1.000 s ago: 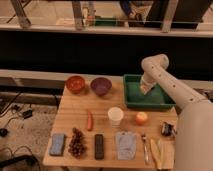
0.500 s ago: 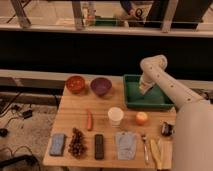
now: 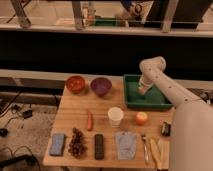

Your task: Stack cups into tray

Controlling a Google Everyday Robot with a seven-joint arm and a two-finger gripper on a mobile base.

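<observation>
A wooden table (image 3: 107,107) is seen from above and in front, with a dark wall and railing behind it. The tray (image 3: 131,98) is set at the table's back right corner. The gripper (image 3: 143,90) is lowered into the tray near its middle, at the end of a white arm (image 3: 165,85) that reaches in from the right. Whether the fingers are spread or closed cannot be told, nor whether anything is held between them.

The cream cup (image 3: 115,116) stands upright on the table, in front of the tray's left front corner and apart from it. A small orange-yellow object (image 3: 142,118) is placed just to the right of that cup, near the tray's front wall; its exact shape cannot be made out.

Left of the tray, a purple bowl (image 3: 100,86) and a red bowl (image 3: 76,83) are set side by side along the back edge. A carrot (image 3: 90,120) lies left of the cup. Along the front edge are arranged, from left to right, a blue sponge (image 3: 57,144), a bunch of grapes (image 3: 76,142), a dark bar (image 3: 99,146), a grey cloth (image 3: 126,145) and cutlery (image 3: 145,148).
</observation>
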